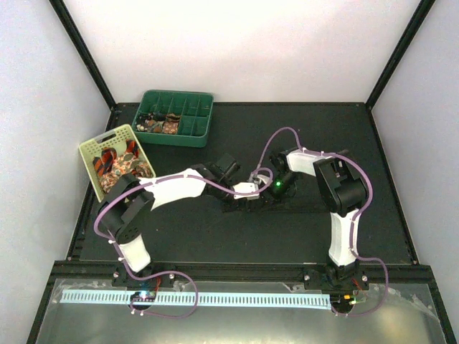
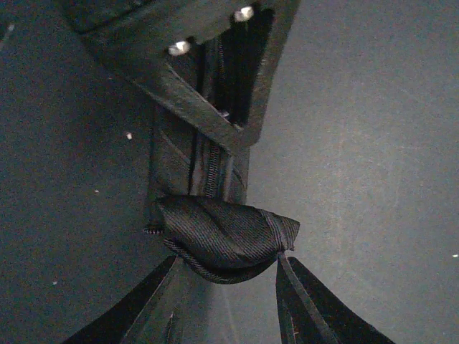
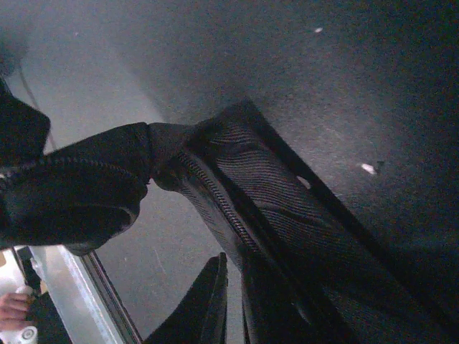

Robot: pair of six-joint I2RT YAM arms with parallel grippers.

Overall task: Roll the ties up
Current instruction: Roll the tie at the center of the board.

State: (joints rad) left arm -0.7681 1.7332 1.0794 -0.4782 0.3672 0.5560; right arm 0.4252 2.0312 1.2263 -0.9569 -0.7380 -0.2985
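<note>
Dark tie (image 2: 222, 240), ribbed weave, partly rolled

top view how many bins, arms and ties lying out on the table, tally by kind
green tray: 1
yellow basket: 1
robot arms: 2 (left arm, right arm)
dark tie out on the table: 1
total: 5

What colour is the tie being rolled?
The tie is black with fine diagonal ribbing; clearest in left wrist view.
</note>
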